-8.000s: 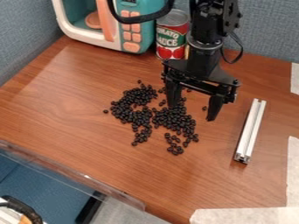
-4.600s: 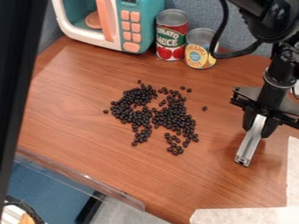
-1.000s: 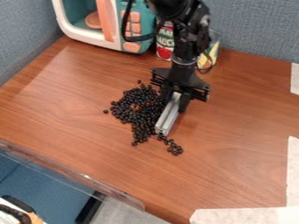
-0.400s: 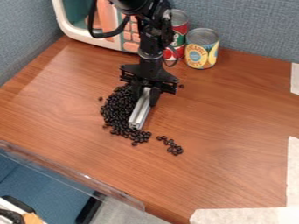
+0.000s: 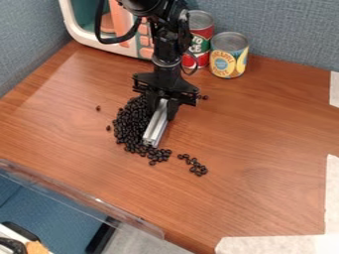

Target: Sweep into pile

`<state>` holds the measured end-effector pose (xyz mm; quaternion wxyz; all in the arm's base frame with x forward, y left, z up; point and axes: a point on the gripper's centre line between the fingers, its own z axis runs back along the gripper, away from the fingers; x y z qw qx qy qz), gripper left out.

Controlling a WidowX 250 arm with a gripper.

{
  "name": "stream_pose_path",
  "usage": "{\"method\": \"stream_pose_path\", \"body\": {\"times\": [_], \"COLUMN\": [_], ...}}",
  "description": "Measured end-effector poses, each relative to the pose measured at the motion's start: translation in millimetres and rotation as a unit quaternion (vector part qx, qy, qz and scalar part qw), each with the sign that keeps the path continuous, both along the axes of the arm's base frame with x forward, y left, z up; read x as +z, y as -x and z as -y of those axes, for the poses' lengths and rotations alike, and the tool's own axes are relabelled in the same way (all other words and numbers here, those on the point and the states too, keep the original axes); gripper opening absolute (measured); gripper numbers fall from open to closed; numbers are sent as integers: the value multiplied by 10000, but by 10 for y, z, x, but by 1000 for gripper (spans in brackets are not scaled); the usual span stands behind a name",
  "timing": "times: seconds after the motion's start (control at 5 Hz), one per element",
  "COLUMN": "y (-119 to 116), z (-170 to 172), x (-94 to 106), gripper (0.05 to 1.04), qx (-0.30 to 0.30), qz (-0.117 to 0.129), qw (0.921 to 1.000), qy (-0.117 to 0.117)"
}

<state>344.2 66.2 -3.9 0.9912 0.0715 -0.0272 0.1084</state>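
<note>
Office or lab nook | grey fabric partition (image 5: 291,34) | wood-look desk (image 5: 265,198)

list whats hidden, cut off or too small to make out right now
- Camera view: the upper end of the metal bar, hidden by the gripper holding it
- Camera view: the exact bean count, as the beans are small and heaped
- Camera view: part of the red can's left side, behind the arm
- Camera view: the toy microwave's top, cut off by the top edge
</note>
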Motion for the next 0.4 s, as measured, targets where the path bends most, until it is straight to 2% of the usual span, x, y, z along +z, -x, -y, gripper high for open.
{"method": "stream_pose_path", "body": {"times": [0.2, 0.4], "y": [22, -37], "z": [39, 135], "x": [70, 275], "gripper": [375, 375], "qx": [29, -26], "qz": [-59, 208], "qw": [9999, 9996], "qy": [140, 202]}}
